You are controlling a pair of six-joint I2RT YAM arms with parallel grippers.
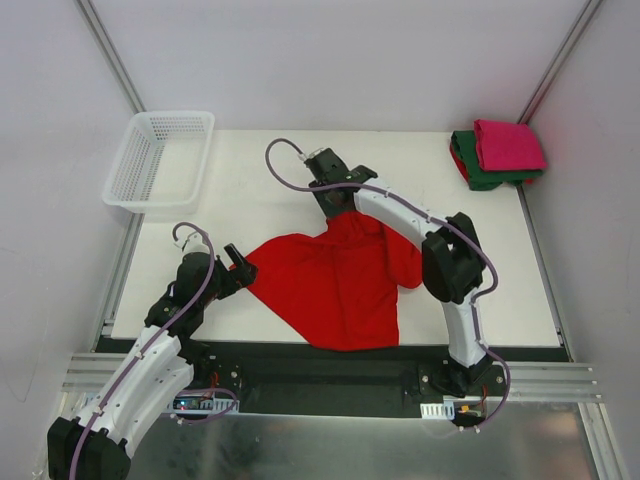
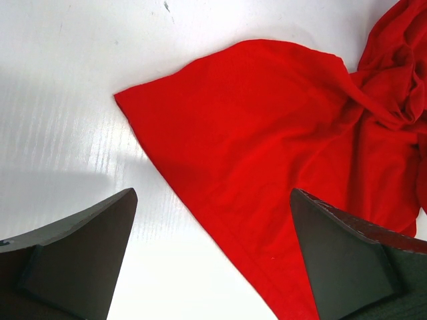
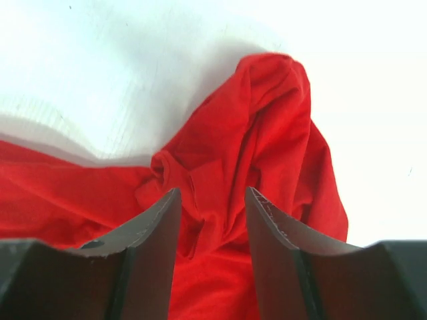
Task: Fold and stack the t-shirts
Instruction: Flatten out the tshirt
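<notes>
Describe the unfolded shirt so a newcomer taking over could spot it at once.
On the white table, look at the middle of the near half: the red t-shirt lies there, spread and rumpled. Unlike the pink t-shirt folded on the green t-shirt in the far right corner, it is unfolded and bright red.

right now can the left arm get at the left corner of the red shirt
Probably yes: the left claw is open, the red shirt lies on the table below its fingers, and that corner sits just ahead on bare table, nothing in the way.
</notes>
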